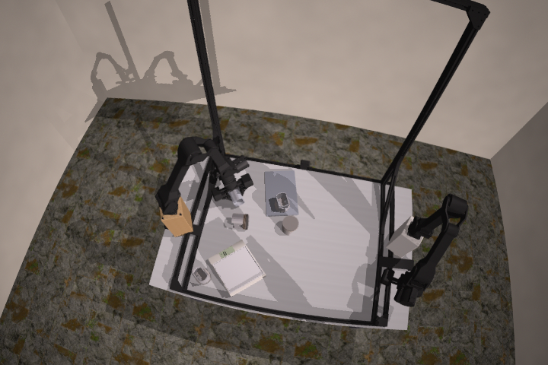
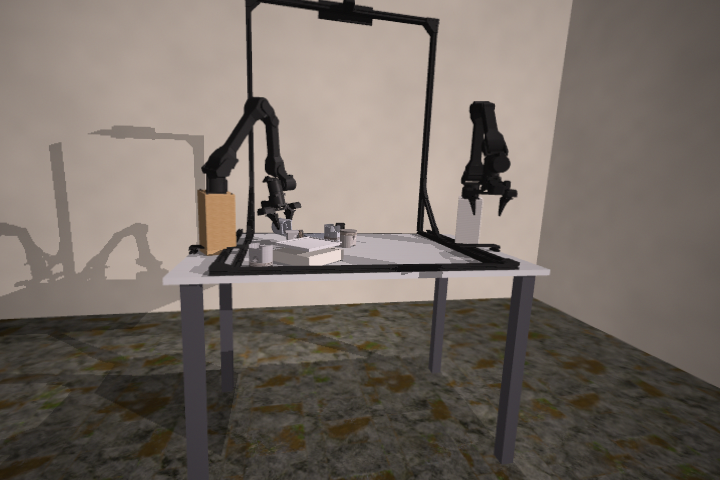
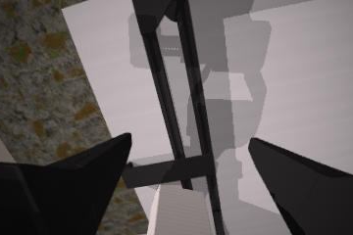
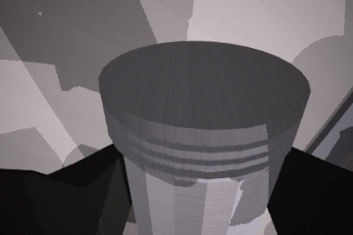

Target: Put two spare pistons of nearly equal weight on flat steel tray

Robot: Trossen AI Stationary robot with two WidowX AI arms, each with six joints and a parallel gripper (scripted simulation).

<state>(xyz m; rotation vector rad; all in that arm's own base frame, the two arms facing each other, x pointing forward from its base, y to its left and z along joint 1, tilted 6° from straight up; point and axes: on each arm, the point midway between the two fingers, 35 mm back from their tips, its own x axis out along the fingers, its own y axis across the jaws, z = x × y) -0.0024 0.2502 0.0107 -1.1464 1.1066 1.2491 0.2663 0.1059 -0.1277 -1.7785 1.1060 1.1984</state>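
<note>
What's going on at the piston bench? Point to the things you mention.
The right gripper (image 1: 236,193) (image 2: 283,225) is closed on a piston (image 1: 237,197) (image 4: 199,162). The left gripper (image 2: 488,213) (image 3: 191,140) is open, away from the parts. One piston (image 1: 281,201) is on the steel tray (image 1: 278,182); three others are beside it, one of them near the scale (image 1: 239,268) (image 2: 310,253). Weights can't be read from here.

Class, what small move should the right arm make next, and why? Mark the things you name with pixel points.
Probably raise the piston (image 1: 237,198) (image 2: 283,227) (image 4: 199,152) gently, heading for the scale (image 1: 237,268) (image 2: 309,244): the right gripper (image 1: 234,192) (image 2: 282,220) (image 4: 196,142) is shut around it, and the scale, bearing no piston, could help find the matching pair.
</note>
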